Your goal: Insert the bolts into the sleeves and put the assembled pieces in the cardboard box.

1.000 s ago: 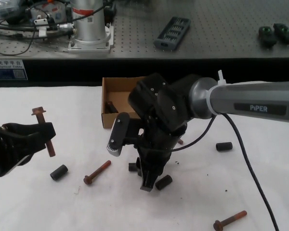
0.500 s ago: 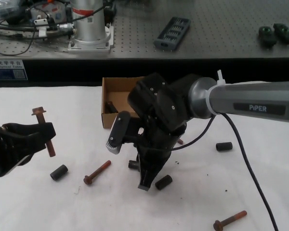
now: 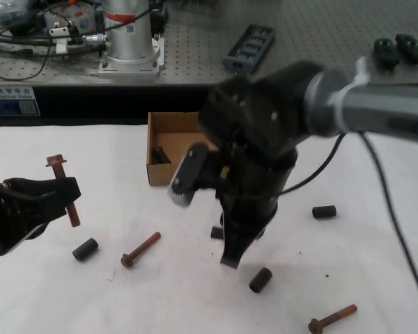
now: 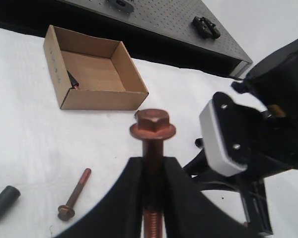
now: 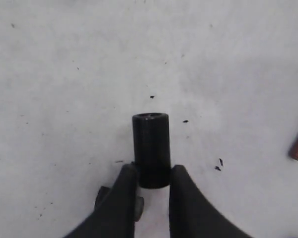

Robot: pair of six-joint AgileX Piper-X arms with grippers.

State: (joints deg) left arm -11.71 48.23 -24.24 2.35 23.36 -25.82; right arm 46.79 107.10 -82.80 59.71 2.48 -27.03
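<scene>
A white cloth (image 3: 376, 278) covers the bench, and behind it stands a perforated metal table (image 3: 313, 56). The right arm (image 3: 279, 118), black at the wrist and grey along its length, comes in from the right and hangs over the middle of the cloth, pointing down.

The cardboard box (image 3: 168, 124) sits open at the far edge of the cloth, just behind that arm. A dark piece (image 4: 72, 82) with a reddish end lies in one inner corner.

The left gripper (image 4: 152, 166) hangs above the left side of the cloth, well apart from the box. It is clamped on the shank of a copper bolt (image 4: 152, 130), which stands almost upright with its flanged hexagonal head on top, clear of the fingers.

The right gripper (image 5: 152, 181) is low over the cloth in front of the box. Its fingers press on either side of the near end of a black sleeve (image 5: 151, 148), and the rest of the sleeve sticks out past the fingertips.

Three loose bolts lie on the cloth. One (image 3: 141, 250) is in front of the box on the left, another is near the front edge on the right, and the third is behind the right gripper.

Loose sleeves lie flat on the cloth. One (image 3: 85, 249) is near the left-hand bolt, one (image 3: 260, 280) is just in front of the right gripper, and one (image 3: 324, 211) is off to the right.
</scene>
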